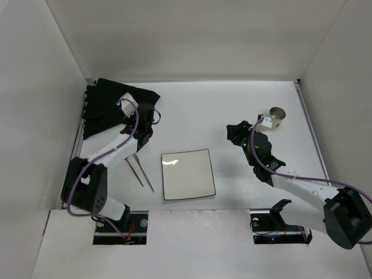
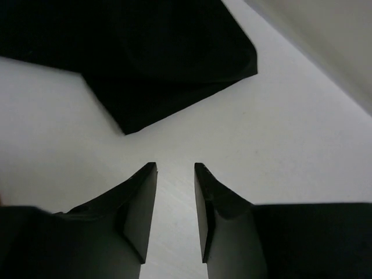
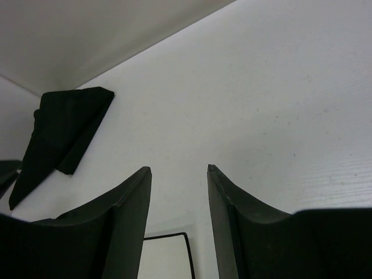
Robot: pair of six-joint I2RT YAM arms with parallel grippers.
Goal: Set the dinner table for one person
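Note:
The dinner table is the wide white surface under both arms. A square white plate with a thin black rim lies near its front middle; one corner of the plate shows below my right fingers. My left gripper hovers by the right edge of the black cloth mat, jaws a little apart with only bare table between them. Right of the plate, my right gripper points left and stands open and empty.
Two thin sticks, one reddish and one grey, lie left of the plate. A small metal cup stands at the back right behind my right wrist. White walls close in the table on three sides. The mat shows far off in the right wrist view.

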